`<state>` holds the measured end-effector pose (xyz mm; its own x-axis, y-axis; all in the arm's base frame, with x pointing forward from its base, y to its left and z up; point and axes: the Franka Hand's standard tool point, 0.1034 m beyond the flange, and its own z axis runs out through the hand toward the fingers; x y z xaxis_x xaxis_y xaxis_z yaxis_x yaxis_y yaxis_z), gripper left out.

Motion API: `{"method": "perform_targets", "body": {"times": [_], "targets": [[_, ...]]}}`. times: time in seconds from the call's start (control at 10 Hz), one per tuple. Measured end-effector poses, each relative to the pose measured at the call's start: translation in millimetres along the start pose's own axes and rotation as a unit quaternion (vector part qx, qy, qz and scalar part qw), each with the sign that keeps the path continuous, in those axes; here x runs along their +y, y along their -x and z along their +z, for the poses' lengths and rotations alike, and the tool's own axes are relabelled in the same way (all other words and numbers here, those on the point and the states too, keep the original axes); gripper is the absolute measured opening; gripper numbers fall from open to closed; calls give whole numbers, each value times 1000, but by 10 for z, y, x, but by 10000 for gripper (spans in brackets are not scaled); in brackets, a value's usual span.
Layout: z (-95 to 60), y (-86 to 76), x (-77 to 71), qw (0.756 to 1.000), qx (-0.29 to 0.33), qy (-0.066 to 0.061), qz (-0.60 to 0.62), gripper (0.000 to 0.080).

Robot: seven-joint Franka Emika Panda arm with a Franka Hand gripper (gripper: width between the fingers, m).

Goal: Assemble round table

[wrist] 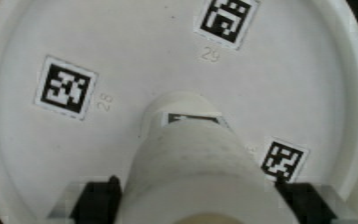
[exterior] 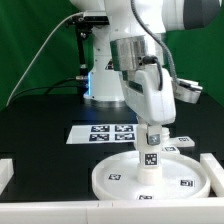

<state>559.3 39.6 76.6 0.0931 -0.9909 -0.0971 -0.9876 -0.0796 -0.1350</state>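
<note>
The large rimmed round disc (exterior: pixel 152 177) lies flat on the black table near the front, its tags facing up. The short cylindrical post (exterior: pixel 151 158) stands upright at the disc's middle. My gripper (exterior: pixel 151 140) comes straight down over it and is shut on the post near its top. In the wrist view the post (wrist: pixel 197 140) runs from between my two black fingertips (wrist: pixel 101 195) down to the disc (wrist: pixel 87 150), which fills the picture. The cross-shaped base is partly visible behind the disc at the exterior view's right (exterior: pixel 178 146).
The marker board (exterior: pixel 105 131) lies flat behind the disc. White border rails run along the front left (exterior: pixel 40 200) and front right (exterior: pixel 212 165). The arm's base (exterior: pixel 100 85) stands at the back.
</note>
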Motion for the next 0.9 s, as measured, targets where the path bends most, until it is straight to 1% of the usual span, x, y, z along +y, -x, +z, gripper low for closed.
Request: {"method": "perform_targets", "body": {"times": [0.1, 0.2, 0.3, 0.5, 0.6, 0.7, 0.8, 0.9], "targets": [[1, 1, 1, 1000, 0, 0, -11, 406], [1, -12, 3, 998, 0, 0, -69, 546], [-1, -36, 4, 990, 0, 0, -140, 630], [5, 5, 31, 948, -5, 7, -318, 644], [8, 25, 37, 937, -5, 7, -350, 644], [12, 9, 39, 926, -5, 8, -378, 649], [13, 5, 39, 919, -5, 8, -393, 649], [9, 14, 31, 884, -1, 10, -467, 649]]}}
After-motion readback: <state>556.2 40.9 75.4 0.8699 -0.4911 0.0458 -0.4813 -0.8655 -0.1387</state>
